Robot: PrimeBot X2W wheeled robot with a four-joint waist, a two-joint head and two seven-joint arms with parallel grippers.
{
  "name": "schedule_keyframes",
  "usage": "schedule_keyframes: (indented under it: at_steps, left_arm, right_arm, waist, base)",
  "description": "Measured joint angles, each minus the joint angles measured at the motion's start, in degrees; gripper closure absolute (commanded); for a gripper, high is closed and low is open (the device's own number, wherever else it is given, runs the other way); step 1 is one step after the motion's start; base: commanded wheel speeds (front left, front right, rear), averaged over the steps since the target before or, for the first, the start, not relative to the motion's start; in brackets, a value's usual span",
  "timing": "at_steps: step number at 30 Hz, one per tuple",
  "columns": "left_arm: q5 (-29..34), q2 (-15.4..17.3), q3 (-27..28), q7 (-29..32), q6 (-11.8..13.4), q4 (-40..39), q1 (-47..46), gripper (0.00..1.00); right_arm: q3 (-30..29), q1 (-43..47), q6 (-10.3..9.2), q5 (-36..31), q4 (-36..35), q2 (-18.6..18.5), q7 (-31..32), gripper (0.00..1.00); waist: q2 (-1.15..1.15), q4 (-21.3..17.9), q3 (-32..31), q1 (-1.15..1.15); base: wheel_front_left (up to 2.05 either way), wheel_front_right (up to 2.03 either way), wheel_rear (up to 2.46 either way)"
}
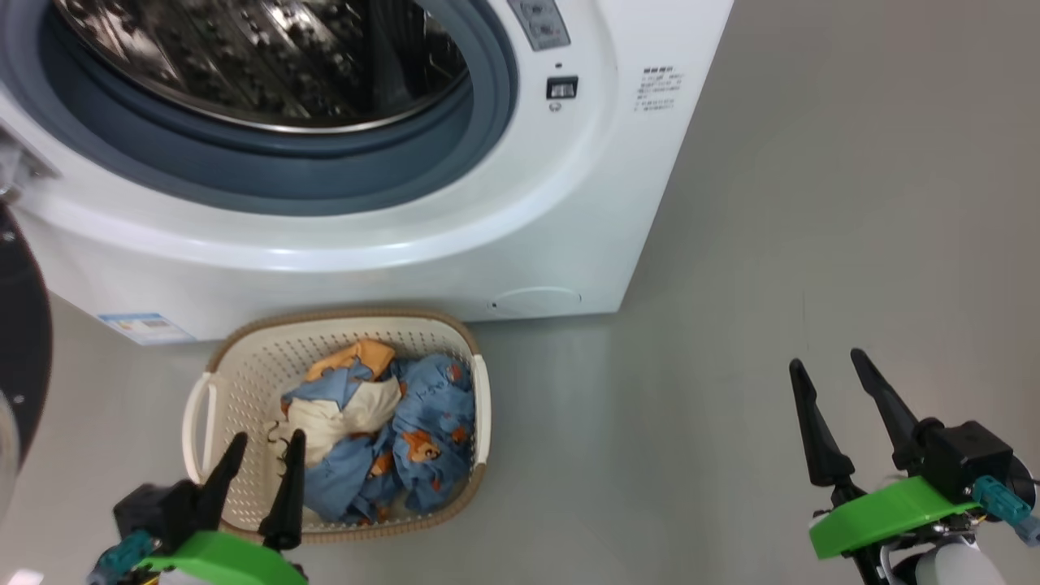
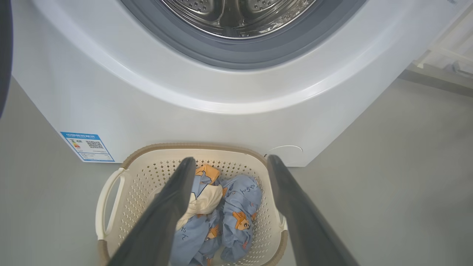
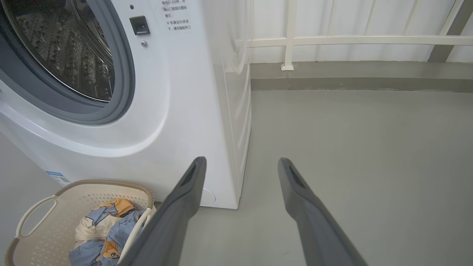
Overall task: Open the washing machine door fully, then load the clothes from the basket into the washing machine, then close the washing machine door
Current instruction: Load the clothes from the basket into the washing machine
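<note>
Clothes [image 1: 422, 406] in the basket [image 1: 244, 374] lie just beyond the released left pincer [image 1: 269, 435]

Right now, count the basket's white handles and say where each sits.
2. Left handle on the basket's left side, right handle on its right side. None appears hidden.

the head view looks steeply down from above onto the washing machine [image 1: 455, 236] front and the basket [image 1: 244, 374] on the floor [image 1: 812, 203]. the left wrist view sits low and close over that basket, facing the open drum [image 2: 236, 14]. the right wrist view stands further right, angled toward the machine's right corner and a white railing [image 3: 351, 40]. all three share basket and drum.
</note>
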Motion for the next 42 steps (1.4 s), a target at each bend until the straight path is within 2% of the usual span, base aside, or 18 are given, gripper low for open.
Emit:
schedule_keyframes:
  at_steps: [12, 14, 19, 30, 42]
  left_arm:
    - [-6.3, 0.03, -9.17, 0.01, 0.0, 14.22, -12.02, 0.0]
    - [-8.32, 0.26, -12.99, 0.01, 0.0, 18.48, -15.73, 0.0]
    - [-12.11, 0.78, -18.28, 0.01, 0.0, 24.09, -21.86, 0.0]
    - [-18.85, 2.03, -28.99, 0.01, 0.0, 31.61, -32.89, 0.0]
    - [-24.27, 5.47, -35.52, 0.01, 0.0, 33.99, -41.25, 0.0]
  right_arm:
    - [0.11, -5.0, 0.0, -0.16, -1.11, 1.25, 0.0, 0.0]
    - [0.11, -6.17, 0.0, -0.18, -1.29, 1.44, 0.0, 0.0]
    - [0.67, -8.8, 0.0, -0.32, -1.35, 1.77, -0.01, 0.0]
    - [1.94, -13.12, 0.0, -0.81, -1.8, 2.09, -0.01, 0.0]
    - [2.74, -15.34, 0.0, -1.46, -2.77, 2.38, -0.01, 0.0]
  waist:
    - [0.0, -1.74, 8.53, 0.0]
    - [0.0, -2.24, 10.94, 0.0]
    - [0.0, -2.96, 15.13, 0.0]
    - [0.0, -4.23, 23.97, 0.0]
    - [0.0, -6.11, 30.55, 0.0]
  base:
    - [0.0, 0.0, 0.0]
    - [0.0, 0.0, 0.0]
    - [0.0, 0.0, 0.0]
    - [0.0, 0.0, 0.0]
    - [0.0, 0.0, 0.0]
